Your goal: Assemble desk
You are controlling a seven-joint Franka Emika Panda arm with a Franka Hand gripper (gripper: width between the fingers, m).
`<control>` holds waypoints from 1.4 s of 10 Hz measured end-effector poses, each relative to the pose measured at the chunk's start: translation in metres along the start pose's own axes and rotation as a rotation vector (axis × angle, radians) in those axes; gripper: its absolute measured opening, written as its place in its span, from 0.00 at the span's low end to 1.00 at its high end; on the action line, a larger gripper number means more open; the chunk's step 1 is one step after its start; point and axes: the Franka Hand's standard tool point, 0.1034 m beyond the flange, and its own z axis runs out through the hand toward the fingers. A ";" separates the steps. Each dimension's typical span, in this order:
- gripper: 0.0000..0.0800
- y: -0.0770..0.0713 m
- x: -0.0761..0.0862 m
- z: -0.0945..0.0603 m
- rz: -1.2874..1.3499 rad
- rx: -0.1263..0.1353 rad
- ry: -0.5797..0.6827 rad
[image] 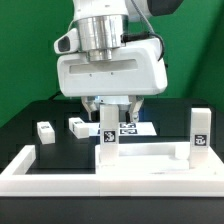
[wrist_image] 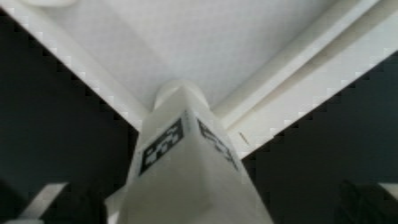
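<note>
The white desk top (image: pixel 150 153) lies flat against the front wall, underside up. One square white leg (image: pixel 107 141) stands upright on its corner at the exterior view's left, and a second leg (image: pixel 200 134) stands at the right corner. My gripper (image: pixel 112 110) hangs right above the left leg, with its jaws spread wide and nothing held. In the wrist view the tagged leg (wrist_image: pixel 183 150) rises up between my dark fingers (wrist_image: pixel 36 203) without touching them, and the desk top (wrist_image: pixel 231 40) lies behind it. My gripper (wrist_image: pixel 199 208) is open around the top of the leg.
Two loose white legs (image: pixel 45 131) (image: pixel 78 126) lie on the black table at the exterior view's left. The marker board (image: pixel 131 128) lies behind the desk top. The low white border wall (image: pixel 60 178) runs along the front and the left side.
</note>
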 end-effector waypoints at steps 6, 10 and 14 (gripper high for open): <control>0.56 0.000 0.002 -0.002 -0.259 0.001 -0.020; 0.37 0.010 0.010 0.000 0.076 -0.007 -0.014; 0.37 0.011 0.010 0.001 0.780 0.007 -0.059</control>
